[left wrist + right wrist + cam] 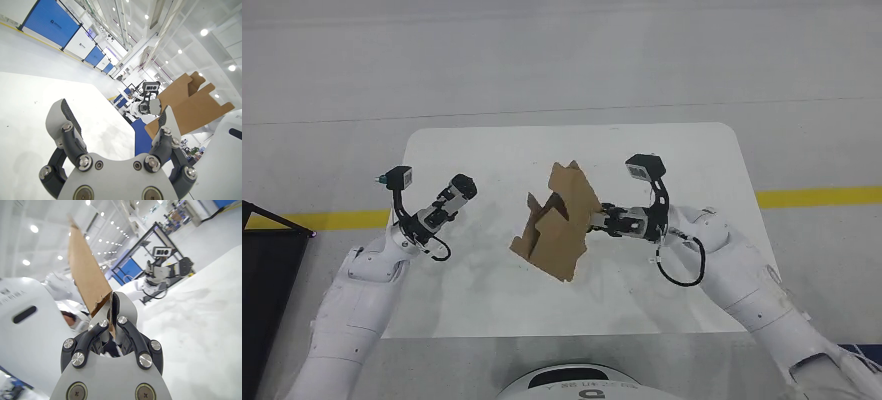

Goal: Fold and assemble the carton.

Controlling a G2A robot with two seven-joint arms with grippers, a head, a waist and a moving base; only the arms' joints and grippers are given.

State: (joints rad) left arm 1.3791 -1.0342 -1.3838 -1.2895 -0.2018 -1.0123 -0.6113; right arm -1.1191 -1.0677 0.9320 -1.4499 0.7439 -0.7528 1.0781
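The carton (560, 225) sits at the centre of the top view. It is a brown cardboard blank, partly unfolded, with notched flaps sticking out at odd angles. The right tool (594, 222) is pressed together on one edge of it, and the right wrist view shows the board pinched between the fingers (121, 306). Whether its lower corner touches the white tabletop (662, 160) I cannot tell. The left tool (464, 186) is at the left of the frame, well apart from the carton, spread wide and holding nothing. The job looks barely begun: the blank is gripped and raised, but no walls are squared, no flaps are tucked and no box shape shows. Nearly all the folding and closing appears to be left.
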